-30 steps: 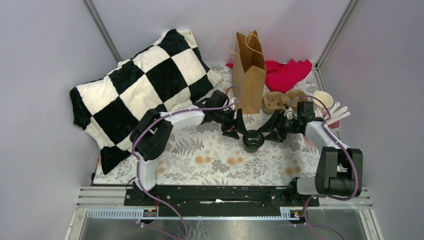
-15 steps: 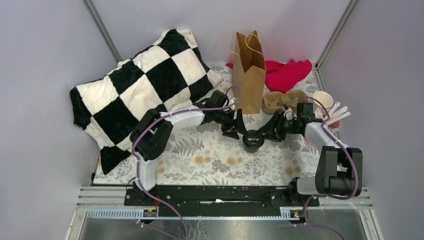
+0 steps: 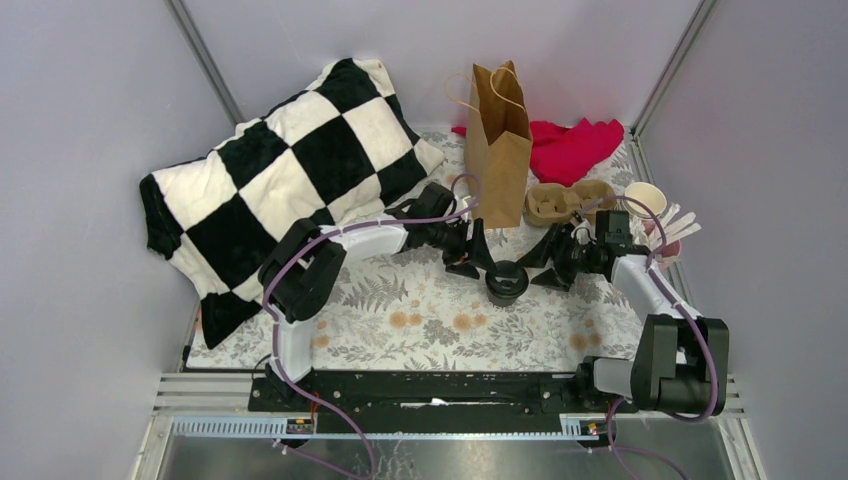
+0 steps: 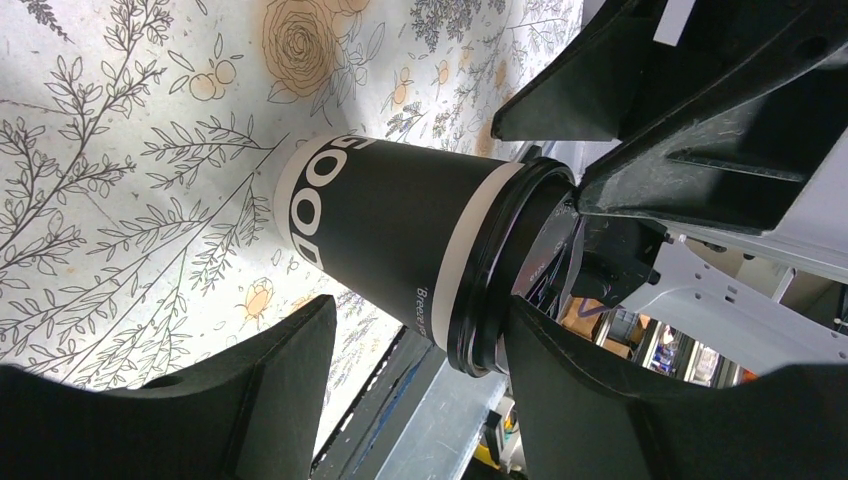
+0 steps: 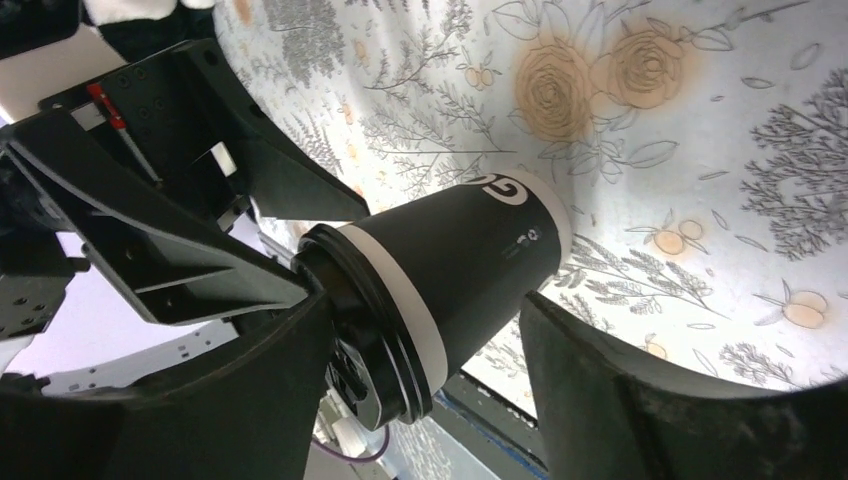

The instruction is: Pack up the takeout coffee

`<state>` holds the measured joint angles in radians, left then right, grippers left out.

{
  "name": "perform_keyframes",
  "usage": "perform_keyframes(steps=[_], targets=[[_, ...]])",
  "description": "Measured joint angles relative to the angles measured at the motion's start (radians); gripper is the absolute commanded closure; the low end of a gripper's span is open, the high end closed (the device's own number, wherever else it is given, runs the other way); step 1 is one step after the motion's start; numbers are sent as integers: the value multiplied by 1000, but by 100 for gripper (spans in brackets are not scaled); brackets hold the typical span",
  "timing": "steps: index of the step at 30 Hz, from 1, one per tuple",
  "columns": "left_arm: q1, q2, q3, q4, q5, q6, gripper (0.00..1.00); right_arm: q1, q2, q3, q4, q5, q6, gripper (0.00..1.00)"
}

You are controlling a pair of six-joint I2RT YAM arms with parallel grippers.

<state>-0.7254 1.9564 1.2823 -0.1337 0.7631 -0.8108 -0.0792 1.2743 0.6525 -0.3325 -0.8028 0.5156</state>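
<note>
Coffee cup (image 3: 506, 282), lid on, stands upright on the floral cloth (image 3: 420, 310) between your two arms, near the brown paper bag (image 3: 497, 150) but apart from it. Left gripper (image 3: 480, 258) and right gripper (image 3: 545, 265) both straddle it, jaws spread, neither visibly clamped. The right gripper's release looks to be the step in hand. Next, close one claw on the body, clear the other, then lift toward the bag's mouth.

Black lidded cup (image 5: 470, 250), between right hand's (image 5: 422, 300) spread fingers, seemingly ungripped
</note>
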Motion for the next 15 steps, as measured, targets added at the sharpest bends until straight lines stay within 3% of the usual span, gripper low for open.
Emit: perform_keyframes(steps=[3,7,15], targets=[[0,0,11,-19,-2,3,35,1,-11,39,-89,47,-32,12],[-1,0,26,-48,-11,8,35,1,-47,50,-166,50,-53,11],[-2,0,30,-56,-14,9,35,1,-133,-17,-221,-8,-50,19]])
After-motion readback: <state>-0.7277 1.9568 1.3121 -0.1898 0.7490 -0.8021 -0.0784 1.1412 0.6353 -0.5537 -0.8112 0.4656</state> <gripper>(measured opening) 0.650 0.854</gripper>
